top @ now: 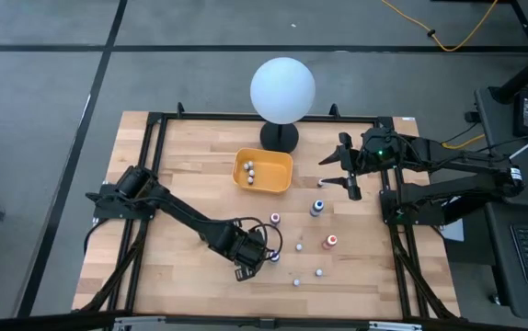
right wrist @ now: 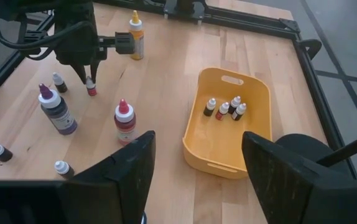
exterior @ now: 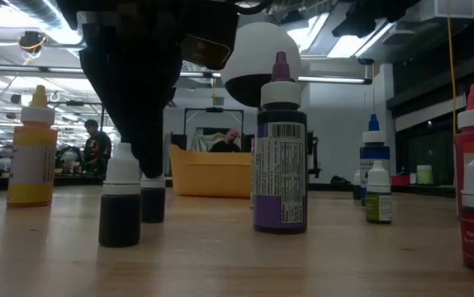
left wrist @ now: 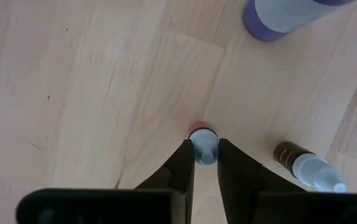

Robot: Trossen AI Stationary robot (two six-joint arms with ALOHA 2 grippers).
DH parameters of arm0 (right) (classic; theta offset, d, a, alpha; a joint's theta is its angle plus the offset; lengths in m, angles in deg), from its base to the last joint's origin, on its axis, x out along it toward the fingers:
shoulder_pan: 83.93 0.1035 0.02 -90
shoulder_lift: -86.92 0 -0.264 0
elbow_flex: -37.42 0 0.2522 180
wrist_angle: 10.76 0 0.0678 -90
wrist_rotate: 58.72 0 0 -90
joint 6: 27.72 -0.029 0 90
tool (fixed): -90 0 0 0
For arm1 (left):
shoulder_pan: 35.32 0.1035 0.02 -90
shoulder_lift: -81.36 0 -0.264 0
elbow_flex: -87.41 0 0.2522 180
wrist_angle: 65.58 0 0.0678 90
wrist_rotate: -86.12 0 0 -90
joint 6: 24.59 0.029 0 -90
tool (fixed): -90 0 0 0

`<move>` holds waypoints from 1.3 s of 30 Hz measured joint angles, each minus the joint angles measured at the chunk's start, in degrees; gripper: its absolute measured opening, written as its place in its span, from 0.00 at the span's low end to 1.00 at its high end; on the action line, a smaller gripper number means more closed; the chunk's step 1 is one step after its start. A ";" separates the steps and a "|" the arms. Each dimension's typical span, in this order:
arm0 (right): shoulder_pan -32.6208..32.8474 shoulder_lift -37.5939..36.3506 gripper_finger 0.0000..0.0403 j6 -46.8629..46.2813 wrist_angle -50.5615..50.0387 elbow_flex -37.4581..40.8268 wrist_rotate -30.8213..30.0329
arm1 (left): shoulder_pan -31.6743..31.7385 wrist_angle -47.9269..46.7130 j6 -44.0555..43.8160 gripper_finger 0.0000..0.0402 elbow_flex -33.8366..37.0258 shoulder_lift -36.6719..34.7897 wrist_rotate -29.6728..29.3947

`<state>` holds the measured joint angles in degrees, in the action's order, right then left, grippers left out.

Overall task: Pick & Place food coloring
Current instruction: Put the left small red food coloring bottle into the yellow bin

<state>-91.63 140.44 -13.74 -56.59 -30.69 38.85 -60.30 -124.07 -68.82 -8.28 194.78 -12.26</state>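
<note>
Small food coloring bottles stand scattered on the wooden table (top: 190,184). My left gripper (left wrist: 204,163) points down over one tiny red bottle with a whitish cap (left wrist: 203,144), also seen in the right wrist view as the red bottle (right wrist: 91,87), and is shut on it. Close by stand a small dark bottle (left wrist: 309,167) and a larger purple bottle (right wrist: 57,111). Red (right wrist: 124,121), blue-topped (top: 317,208) and yellow (right wrist: 135,28) bottles stand farther off. My right gripper (top: 351,179) hovers open, to the right of the yellow tray (top: 284,175). My left gripper pinches the tiny red bottle by its whitish cap (left wrist: 203,152) between its two fingers. The fingers (right wrist: 86,70) come from above, pointing down. The bottle is upright, and its base appears to be on the table.
The yellow tray (right wrist: 256,130) holds several small bottles (right wrist: 223,109). A white globe on a black base (top: 282,87) stands behind it at the far edge. A black frame (top: 154,129) runs around the table. In the low view, a white-capped bottle (exterior: 120,206) stands just before the left gripper.
</note>
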 joint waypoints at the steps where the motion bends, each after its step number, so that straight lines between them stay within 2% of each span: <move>1: 0.00 0.00 0.60 0.00 0.00 0.00 0.00 | 0.01 -0.01 -0.09 0.11 0.00 0.00 0.01; 5: 0.00 0.00 0.60 0.00 0.00 0.00 0.00 | 0.06 -0.14 -2.06 0.12 -0.03 -0.67 0.02; 9: 0.00 0.00 0.60 0.02 0.02 0.00 0.00 | 1.17 -2.70 -4.69 0.10 -3.29 -4.39 -1.01; 15: 0.00 -0.02 0.60 0.05 0.04 0.00 0.00 | 4.48 -14.59 -17.54 0.11 -8.83 -12.98 -5.65; 18: 0.00 -0.02 0.60 0.23 0.09 0.00 0.00 | 6.21 -20.13 -24.72 0.11 -9.27 -17.64 -8.42; 21: 0.00 -0.02 0.60 0.57 0.42 0.00 0.00 | 8.27 -22.76 -28.09 0.10 -9.14 -20.29 -9.05; 32: 0.01 -0.02 0.60 3.16 0.59 0.00 0.00 | 17.63 -22.62 -24.13 0.11 -9.10 -21.66 -6.22; 36: 0.00 -0.02 0.60 3.23 0.57 0.00 0.00 | 22.41 -21.99 -16.86 0.11 -9.09 -21.65 -3.79; 39: 0.01 -0.02 0.60 3.10 0.54 0.00 0.00 | 26.12 -21.46 -10.99 0.11 -8.50 -20.79 -5.03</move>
<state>-91.62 140.42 -10.64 -56.06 -30.69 38.85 -34.17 -145.54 -79.80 -16.78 174.00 -17.29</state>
